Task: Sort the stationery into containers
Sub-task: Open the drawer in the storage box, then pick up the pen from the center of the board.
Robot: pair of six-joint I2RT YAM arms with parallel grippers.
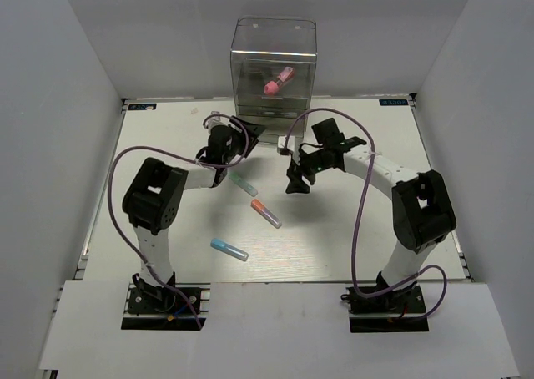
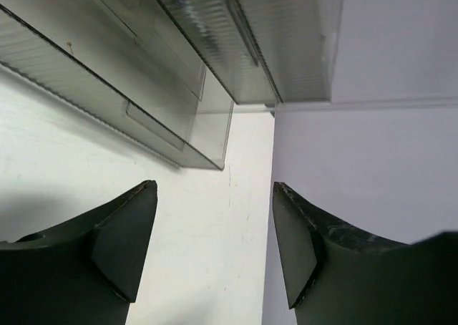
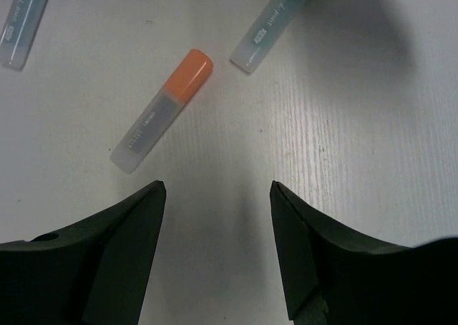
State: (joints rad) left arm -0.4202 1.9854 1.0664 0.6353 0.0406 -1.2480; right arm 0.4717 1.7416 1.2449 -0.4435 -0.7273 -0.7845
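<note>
Right gripper (image 3: 216,189): fingers spread, pinching nothing; aimed at a slant down at the table (image 1: 375,229), apparently to line up a pick.
Left gripper (image 2: 213,189): fingers likewise apart and empty; waiting just beside the near-left corner of the clear drawer box (image 1: 274,66), probably stationed there to work a drawer front.
Orange-capped marker (image 3: 163,110): flat on the table at 11 o'clock from the right fingers' gap in the wrist view, cap pointing toward 1 o'clock; closest candidate, though off the gap's line.
Green-capped marker (image 3: 272,28): at 1 o'clock from that gap, cap cropped by the top edge.
Blue-capped marker (image 3: 25,21): off at 10 o'clock, well apart; in the overhead view, at 7 o'clock from the orange one.
Pink marker (image 1: 279,80): inside the box, visible through its clear wall.
Box position: upright at the table's 12 o'clock edge, against the back wall.
Step in hand: judged an approach toward the orange-capped marker.
Next move: needs a shift toward 11 o'clock and a wrist turn, to close across the barrel.
Risk: round barrel, likely to roll if caught off-centre.
</note>
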